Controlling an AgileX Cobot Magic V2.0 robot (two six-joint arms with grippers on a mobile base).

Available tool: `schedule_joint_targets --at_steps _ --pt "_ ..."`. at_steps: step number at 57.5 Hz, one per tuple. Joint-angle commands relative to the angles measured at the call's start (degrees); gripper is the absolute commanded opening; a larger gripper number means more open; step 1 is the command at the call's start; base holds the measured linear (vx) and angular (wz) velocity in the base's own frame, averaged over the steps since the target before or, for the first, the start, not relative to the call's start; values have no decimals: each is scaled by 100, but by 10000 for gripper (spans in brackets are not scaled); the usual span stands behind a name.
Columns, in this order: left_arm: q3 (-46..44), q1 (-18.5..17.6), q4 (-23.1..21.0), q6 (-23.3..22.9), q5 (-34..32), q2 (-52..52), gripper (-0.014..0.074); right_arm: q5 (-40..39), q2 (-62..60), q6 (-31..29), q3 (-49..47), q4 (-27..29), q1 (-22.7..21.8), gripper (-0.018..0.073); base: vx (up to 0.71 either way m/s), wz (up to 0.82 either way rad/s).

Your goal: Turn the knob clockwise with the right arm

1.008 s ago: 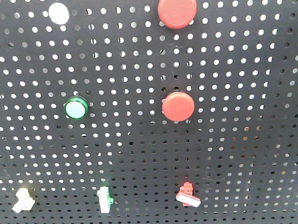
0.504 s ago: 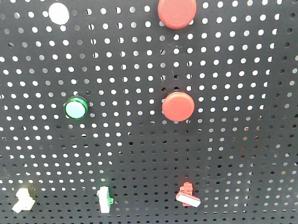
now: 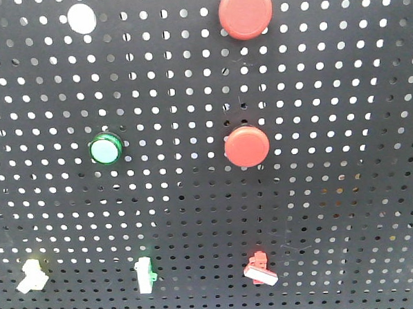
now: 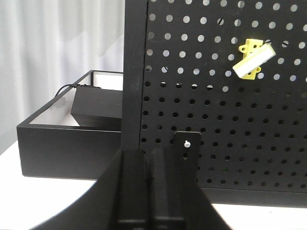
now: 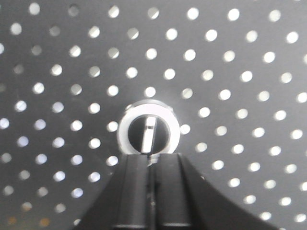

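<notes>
Front view: shows only the black pegboard [image 3: 327, 86] and its fittings: an upper red button [image 3: 245, 12], a lower red button [image 3: 247, 147], a green lamp [image 3: 105, 149], a white disc [image 3: 81, 18] and small clips [image 3: 145, 275] along the bottom row. Shows no arm and no gripper. Cannot match the knob to any fitting from here.

Left wrist view: looks along the left gripper [image 4: 150, 155], closed up on nothing, low by the foot of the pegboard and apart from it. Takes in a yellow bracket [image 4: 253, 58] up on the board and, off to the left, a black tray [image 4: 62, 143] holding a black box [image 4: 98, 108]. Seems parked, out of the job.

Right wrist view: finds the knob [image 5: 148, 129] dead ahead on the pegboard, a silvery ring round a narrow bar standing nearly upright. Puts the right gripper [image 5: 150, 160] just beneath it in the picture, drawn together to a thin seam, not clamped around the bar. Cannot settle contact with the knob either way.

Progress, by judgement: lined up and close, yet no grasp taken and no sign of a turn made. Left to do: spread the fingers, close on the bar, twist clockwise, let go.
</notes>
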Motion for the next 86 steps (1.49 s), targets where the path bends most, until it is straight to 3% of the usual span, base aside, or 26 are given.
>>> schedule_joint_targets --at_steps 1,26,57,65,75,86 --pt "75 15 -45 -55 -472 20 -6 -796 33 12 -156 76 -3 218 0 0" --pt "75 15 -45 -55 -472 20 -6 -562 33 31 -156 859 -3 222 0 0" --pt "75 15 -45 -55 -472 20 -6 -522 358 31 -156 876 -3 224 0 0" --pt "75 15 -45 -55 -472 20 -6 -514 433 75 -156 932 -3 153 0 0" --pt "75 15 -45 -55 -472 20 -6 -513 433 701 -156 1138 -3 -16 0 0" --pt "75 15 -45 -55 -472 20 -6 -483 433 1976 -156 1154 -3 -12 0 0"
